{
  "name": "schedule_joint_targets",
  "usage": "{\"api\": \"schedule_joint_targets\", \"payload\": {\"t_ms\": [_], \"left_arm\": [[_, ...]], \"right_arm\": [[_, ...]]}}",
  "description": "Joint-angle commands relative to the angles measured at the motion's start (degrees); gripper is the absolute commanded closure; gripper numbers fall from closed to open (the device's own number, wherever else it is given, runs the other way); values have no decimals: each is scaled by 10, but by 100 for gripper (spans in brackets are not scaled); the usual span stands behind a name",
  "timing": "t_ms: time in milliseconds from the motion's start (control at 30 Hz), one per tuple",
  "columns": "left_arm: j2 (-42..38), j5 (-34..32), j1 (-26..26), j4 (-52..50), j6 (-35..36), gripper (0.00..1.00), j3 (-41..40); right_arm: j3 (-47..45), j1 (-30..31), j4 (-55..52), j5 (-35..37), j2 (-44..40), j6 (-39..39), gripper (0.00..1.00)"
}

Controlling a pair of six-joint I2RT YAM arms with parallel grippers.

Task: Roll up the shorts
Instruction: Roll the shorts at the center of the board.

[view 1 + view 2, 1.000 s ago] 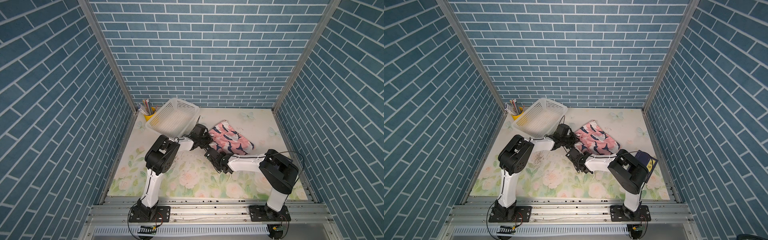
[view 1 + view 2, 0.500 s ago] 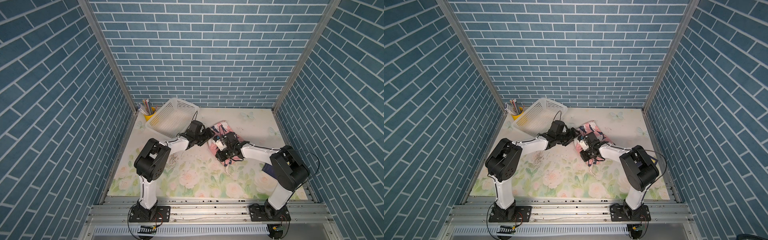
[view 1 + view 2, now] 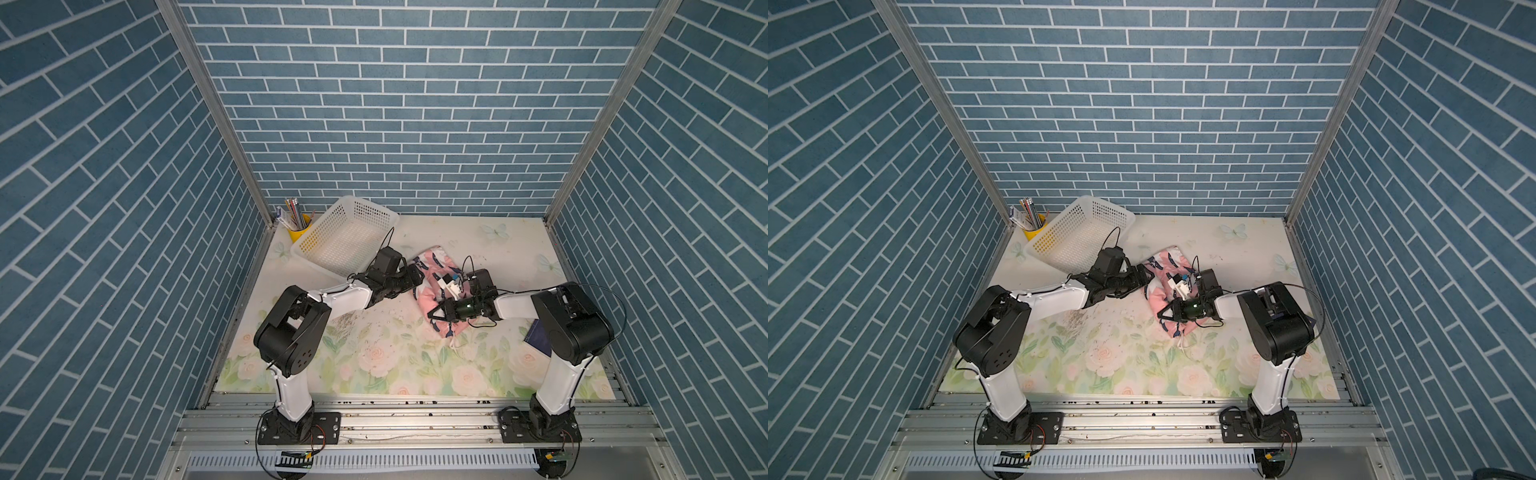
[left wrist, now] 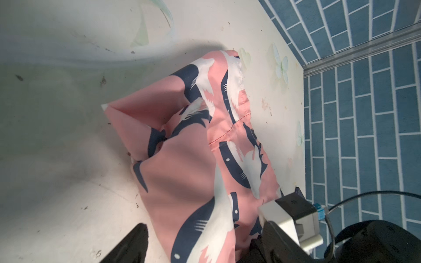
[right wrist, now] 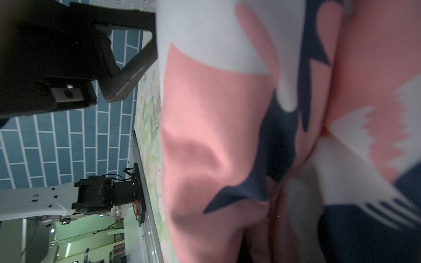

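The shorts point(image 3: 434, 262) point(image 3: 1167, 259) are salmon-pink with navy and white sharks. They lie bunched and folded over on the floral mat in both top views. My left gripper point(image 3: 417, 275) point(image 3: 1144, 277) sits at their left edge. In the left wrist view it point(image 4: 205, 234) is open, with the shorts point(image 4: 193, 159) running loosely between its spread fingers. My right gripper point(image 3: 435, 313) point(image 3: 1168, 314) reaches across the near half of the shorts. The fabric point(image 5: 227, 113) fills the right wrist view and hides that gripper's jaws, which are shut on a gathered fold.
A white basket point(image 3: 365, 205) stands at the back left, just behind my left arm. A yellow cup of pencils point(image 3: 299, 230) stands beside it. A dark blue booklet point(image 3: 538, 336) lies under my right arm. A white drawstring point(image 3: 455, 343) trails from the shorts' near end.
The shorts lay flat and spread; now they are folded narrower and bunched. My left gripper has opened and let go of the fabric. My right gripper turned sharply but stayed at the shorts.
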Motion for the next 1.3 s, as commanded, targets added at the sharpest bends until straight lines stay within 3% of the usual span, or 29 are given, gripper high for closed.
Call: {"api": "schedule_joint_targets", "payload": {"t_ms": [0,200,300,433,533,567,633,733,833,967,1100,1133,1267], "left_arm": [[31,-22,-5,6,21,16,4],[97,-30,-4,39,22,20,40],[129,-25,-1,48,19,29,68],[143,-27,-1,55,9,53,92],[154,-27,-1,20,6,91,124],[158,-24,0,9,7,100,137],[161,-18,0,-5,5,100,151],[160,-14,1,-30,-2,100,167],[163,-6,-1,-60,-11,100,184],[173,4,0,-95,-19,100,207],[178,14,0,-103,-28,100,213],[178,15,0,-105,-31,100,213],[175,25,0,-104,-46,100,210]], "right_arm": [[-23,-5,74,-53,24,77,100],[-37,-23,120,-76,52,105,100],[-39,-23,124,-83,62,105,100],[-42,-25,121,-81,69,104,100],[-35,-27,83,-60,53,80,81],[-32,-28,60,-48,41,67,75],[-16,-28,-8,-13,14,24,68],[11,-24,-133,88,-46,-46,59],[53,16,-271,287,-108,-127,51],[80,106,-343,533,-168,-177,39],[90,167,-354,643,-199,-181,33],[90,184,-350,668,-205,-181,23],[103,248,-336,760,-189,-184,21]]}}
